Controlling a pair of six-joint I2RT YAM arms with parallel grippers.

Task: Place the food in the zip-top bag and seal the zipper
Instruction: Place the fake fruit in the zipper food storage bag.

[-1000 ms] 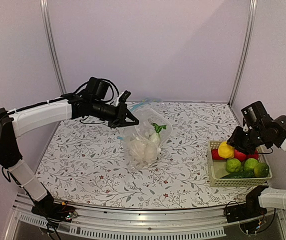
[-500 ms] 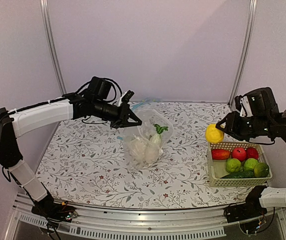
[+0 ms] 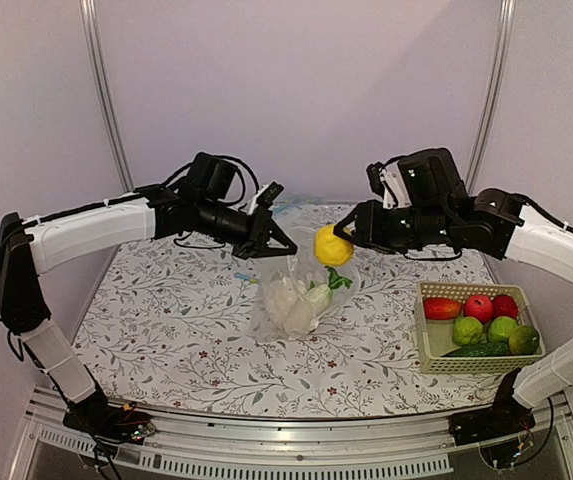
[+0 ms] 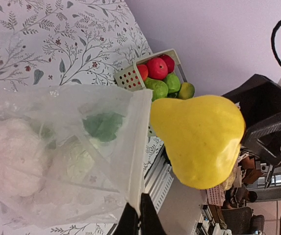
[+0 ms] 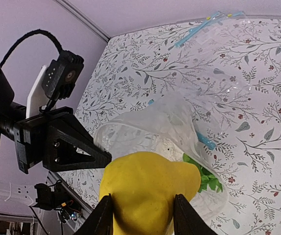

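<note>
The zip-top bag stands on the table with its mouth held up. Inside it lie the white cauliflower and the radish, whose green leaves show through the plastic. My left gripper is shut on the bag's top rim. My right gripper is shut on the yellow pear, which hangs just above and to the right of the bag's open mouth. A short piece of the light-blue zipper shows at the bag's far side.
A cream basket at the right holds red fruits, green fruits and a dark cucumber. A second clear bag with a blue strip lies flat at the back of the floral table.
My right arm lifted the pear out of the basket and carried it left to just above the bag's mouth. My left gripper shifted slightly right, still holding the rim.
</note>
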